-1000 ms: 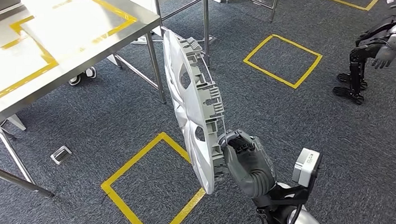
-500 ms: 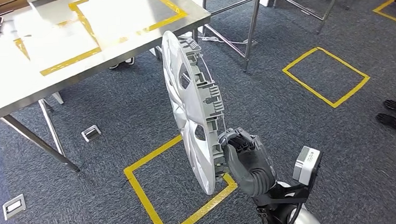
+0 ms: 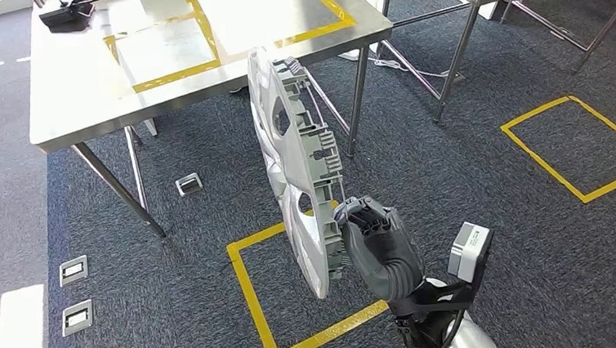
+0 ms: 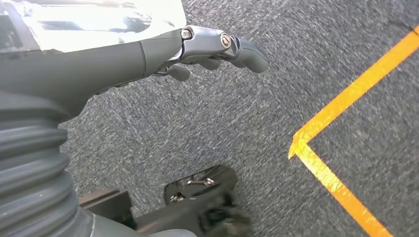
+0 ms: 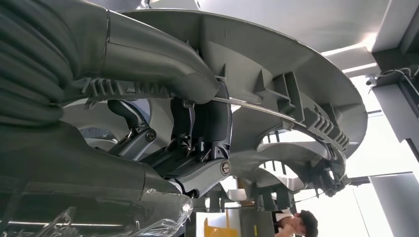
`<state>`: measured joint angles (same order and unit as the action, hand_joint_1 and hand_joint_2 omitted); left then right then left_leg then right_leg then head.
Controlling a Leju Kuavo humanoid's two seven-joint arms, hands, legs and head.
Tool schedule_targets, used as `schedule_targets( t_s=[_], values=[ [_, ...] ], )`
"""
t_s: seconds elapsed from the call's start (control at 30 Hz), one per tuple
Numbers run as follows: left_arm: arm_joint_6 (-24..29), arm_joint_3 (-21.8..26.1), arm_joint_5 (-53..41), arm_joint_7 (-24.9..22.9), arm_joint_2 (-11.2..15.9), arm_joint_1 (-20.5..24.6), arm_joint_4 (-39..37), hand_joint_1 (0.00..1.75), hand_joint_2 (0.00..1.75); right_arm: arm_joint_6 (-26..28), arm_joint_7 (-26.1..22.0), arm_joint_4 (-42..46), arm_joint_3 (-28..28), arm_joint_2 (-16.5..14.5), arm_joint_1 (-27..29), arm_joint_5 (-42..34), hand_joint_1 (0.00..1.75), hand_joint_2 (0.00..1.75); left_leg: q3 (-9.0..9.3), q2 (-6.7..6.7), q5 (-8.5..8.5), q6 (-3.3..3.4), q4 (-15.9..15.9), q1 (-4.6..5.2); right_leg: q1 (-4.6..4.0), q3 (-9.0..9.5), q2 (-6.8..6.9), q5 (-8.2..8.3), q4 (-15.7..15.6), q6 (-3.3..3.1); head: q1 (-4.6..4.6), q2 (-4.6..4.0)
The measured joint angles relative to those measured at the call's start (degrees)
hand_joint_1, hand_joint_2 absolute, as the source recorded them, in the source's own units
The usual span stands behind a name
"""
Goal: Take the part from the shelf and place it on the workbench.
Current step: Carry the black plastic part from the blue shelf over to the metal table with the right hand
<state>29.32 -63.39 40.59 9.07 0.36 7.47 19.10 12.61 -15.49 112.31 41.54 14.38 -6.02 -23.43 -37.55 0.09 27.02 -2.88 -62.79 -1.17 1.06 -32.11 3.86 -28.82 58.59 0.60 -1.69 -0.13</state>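
Trouble may come because the right robot hand [image 3: 373,243] grips the big part [image 3: 298,170] by its low edge only. It may tip, slip, or bump the tabletop [image 3: 70,92] at upper left; the left robot hand [image 4: 207,47] holds nothing, fingers loose.

A steel workbench [image 3: 79,108] bears yellow tape outlines [image 3: 277,16].

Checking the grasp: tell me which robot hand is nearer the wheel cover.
Right. The right robot hand grips the wheel cover at its lower rim, holding it upright on edge. The left robot hand hangs empty over the carpet, fingers apart, away from it.
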Motion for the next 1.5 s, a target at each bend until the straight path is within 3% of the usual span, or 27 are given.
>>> schedule_targets(
  t_s=[0.07,0.2,0.33,0.57,1.0,1.5],
  values=[
    [-0.03,0.00,0.01,-0.13,-0.01,-0.07,0.00,0.00,1.75,-0.07,0.28,-0.02,0.01,-0.01,-0.31,-0.73,1.75,1.75,1.68,0.35,-0.16,0.57,3.12,0.18,-0.16,-0.05,0.38,-0.34,0.32,0.44,-0.02,0.00],
    [-0.07,0.00,0.03,-0.34,-0.02,-0.29,-0.02,0.00,1.75,0.15,0.87,-0.14,0.01,0.01,-1.14,-1.49,1.75,1.75,1.74,0.37,0.11,1.19,3.42,0.21,-0.31,0.01,0.30,-0.22,0.18,0.01,-0.21,0.00],
    [-0.13,0.00,0.04,-0.56,-0.03,-0.19,0.00,0.00,1.75,0.72,1.73,-0.44,-0.02,0.01,-2.67,-1.56,1.75,1.75,1.76,0.37,0.30,1.72,3.41,0.40,-0.25,0.27,0.26,0.01,-0.46,0.37,-0.26,0.00],
    [-1.08,0.00,0.47,-1.07,-0.07,-0.09,0.00,0.00,1.75,3.32,4.68,-0.75,0.12,0.08,-7.21,-1.34,1.75,1.75,1.78,0.41,0.25,1.93,3.39,0.57,-0.07,0.29,0.22,0.14,-0.68,1.44,-0.23,0.00],
    [-3.15,0.00,1.99,-1.21,-0.57,0.23,-0.02,0.00,1.75,6.84,8.03,-0.56,0.74,1.13,-15.95,0.85,1.75,1.75,1.86,0.48,0.10,1.83,3.42,0.43,-0.22,0.15,0.13,0.11,-0.43,1.40,-0.21,0.00],
    [-4.22,0.00,2.11,-1.01,-1.09,0.46,-0.02,0.00,1.75,7.20,8.35,-0.40,1.63,1.98,-17.65,1.33,1.75,1.75,1.85,0.49,0.11,1.83,3.43,0.43,-0.22,0.15,0.12,0.10,-0.43,1.38,-0.22,0.00]
  ],
)
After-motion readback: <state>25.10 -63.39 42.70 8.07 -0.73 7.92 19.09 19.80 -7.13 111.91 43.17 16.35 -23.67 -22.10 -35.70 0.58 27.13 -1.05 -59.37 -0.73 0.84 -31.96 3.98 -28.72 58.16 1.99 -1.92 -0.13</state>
